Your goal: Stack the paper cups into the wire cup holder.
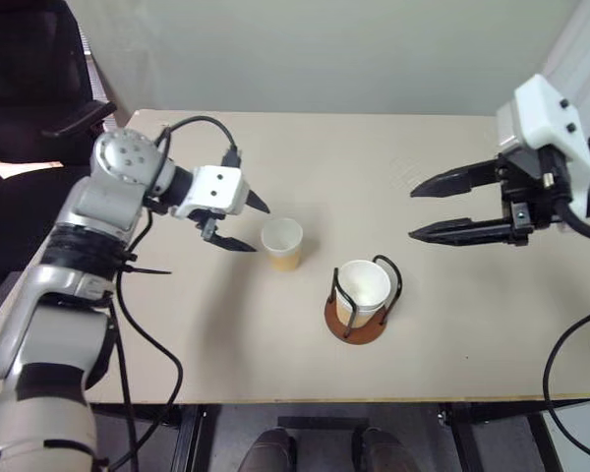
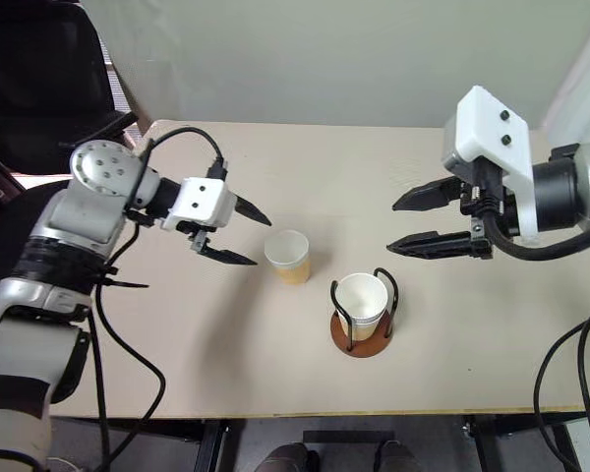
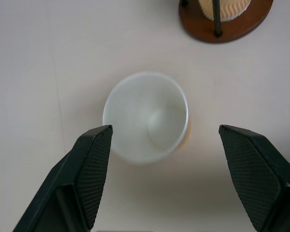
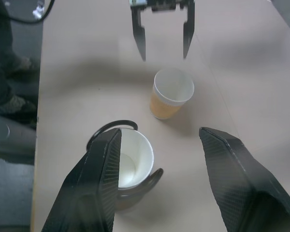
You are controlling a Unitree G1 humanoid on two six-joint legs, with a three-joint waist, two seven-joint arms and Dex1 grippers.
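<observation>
Wire cup holder (image 1: 356, 320) near table's (image 1: 452, 364) front edge, paper cup (image 1: 364, 287) seated inside. Loose cup (image 1: 282, 243) upright just beside holder, left gripper (image 1: 247, 225) spread, close by. Right gripper (image 1: 415, 211) spread, empty, raised beyond holder.

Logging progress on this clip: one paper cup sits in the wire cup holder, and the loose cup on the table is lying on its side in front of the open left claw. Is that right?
Not quite. The loose cup stands upright, mouth up, not on its side; the left wrist view looks straight down into it. The rest holds: one cup sits in the wire cup holder, and the left claw is open beside the loose cup.
</observation>
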